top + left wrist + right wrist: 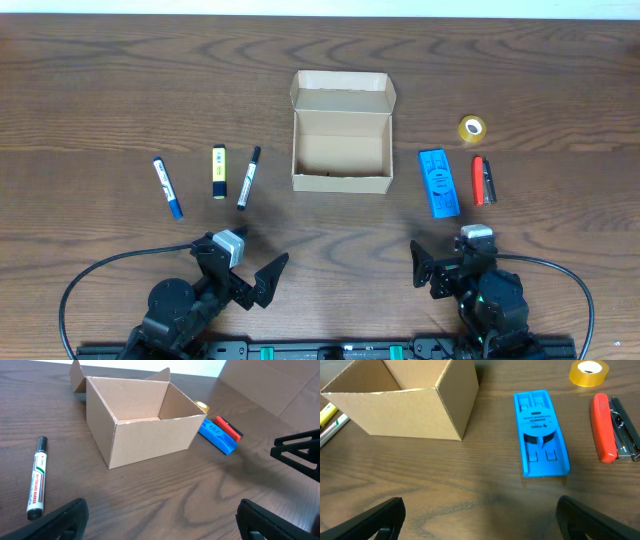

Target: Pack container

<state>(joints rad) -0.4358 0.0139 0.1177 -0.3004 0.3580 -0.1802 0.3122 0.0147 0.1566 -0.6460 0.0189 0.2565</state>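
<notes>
Now | dark wood-grain table [100, 80] | open container [340, 183] centre | both jaws wide, empty

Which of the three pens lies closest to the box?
The white marker with the black cap; the yellow highlighter and blue pen lie farther left.

Likely a robotics lab: black robot arms [180, 310] sit at a dark wood-grain tabletop [100, 90] bearing a red-and-black stapler [482, 181].
</notes>
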